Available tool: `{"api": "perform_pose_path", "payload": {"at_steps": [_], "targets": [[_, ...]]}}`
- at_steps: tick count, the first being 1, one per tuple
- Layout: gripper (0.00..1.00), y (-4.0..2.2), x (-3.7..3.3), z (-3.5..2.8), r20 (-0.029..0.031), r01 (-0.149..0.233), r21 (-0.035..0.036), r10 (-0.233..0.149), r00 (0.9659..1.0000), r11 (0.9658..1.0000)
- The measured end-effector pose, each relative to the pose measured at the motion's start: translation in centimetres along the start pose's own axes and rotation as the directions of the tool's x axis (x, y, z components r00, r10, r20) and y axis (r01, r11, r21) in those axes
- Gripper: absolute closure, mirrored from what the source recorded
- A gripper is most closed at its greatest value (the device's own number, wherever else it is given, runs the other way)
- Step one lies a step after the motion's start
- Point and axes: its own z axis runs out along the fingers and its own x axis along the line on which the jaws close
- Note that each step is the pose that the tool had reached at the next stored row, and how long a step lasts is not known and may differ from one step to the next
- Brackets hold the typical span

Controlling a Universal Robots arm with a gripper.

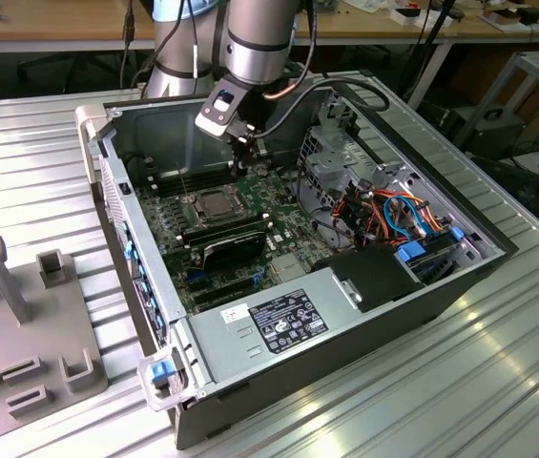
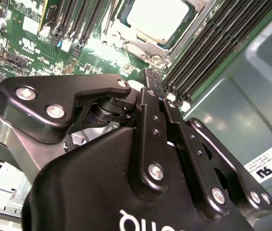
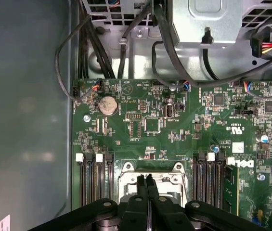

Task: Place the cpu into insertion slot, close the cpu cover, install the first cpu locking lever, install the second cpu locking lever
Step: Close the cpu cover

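First wrist view: the claw (image 3: 147, 178) has its two black fingers pressed together with nothing between them. In the second wrist view the claw (image 2: 151, 79) likewise holds nothing. Directly beneath the fingertips lies the insertion slot (image 3: 130, 169). Whether the tips touch its silvery frame cannot be told.

The cpu (image 2: 161, 18) sits flat in that slot just beyond the fingertips. Its dull silver top faces up, and the cpu cover (image 2: 138, 47) lies down around its edges. In the exterior view the claw (image 1: 248, 157) hangs close above the cpu (image 1: 214, 202).

Long black memory slots (image 3: 95, 178) flank the slot on either side of the claw, all on the green motherboard (image 3: 150, 125). Farther from the claw on the board sits a round coin cell (image 3: 108, 104), and beyond the board's edge run black cables (image 3: 162, 43).

The open computer case (image 1: 422, 296) encloses everything, with its power supply (image 1: 269, 324) well apart from the claw. The case rests on a ribbed metal table (image 1: 498, 382).
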Motion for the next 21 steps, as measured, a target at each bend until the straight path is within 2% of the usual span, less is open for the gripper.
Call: {"api": "perform_pose_path", "payload": {"at_steps": [4,12,17,21], "targets": [[0.89,-0.88,0.0,0.08,0.0003,0.0,0.0002,0.0,1.0,1.0],[0.89,-2.69,0.02,0.65,0.0,0.001,0.0,-0.001,1.0,1.0],[0.89,-4.34,0.03,1.68,0.0,0.002,0.0001,-0.002,1.0,1.0],[0.89,-4.8,0.03,1.98,0.0004,0.002,0.0002,-0.002,1.0,1.0]]}}
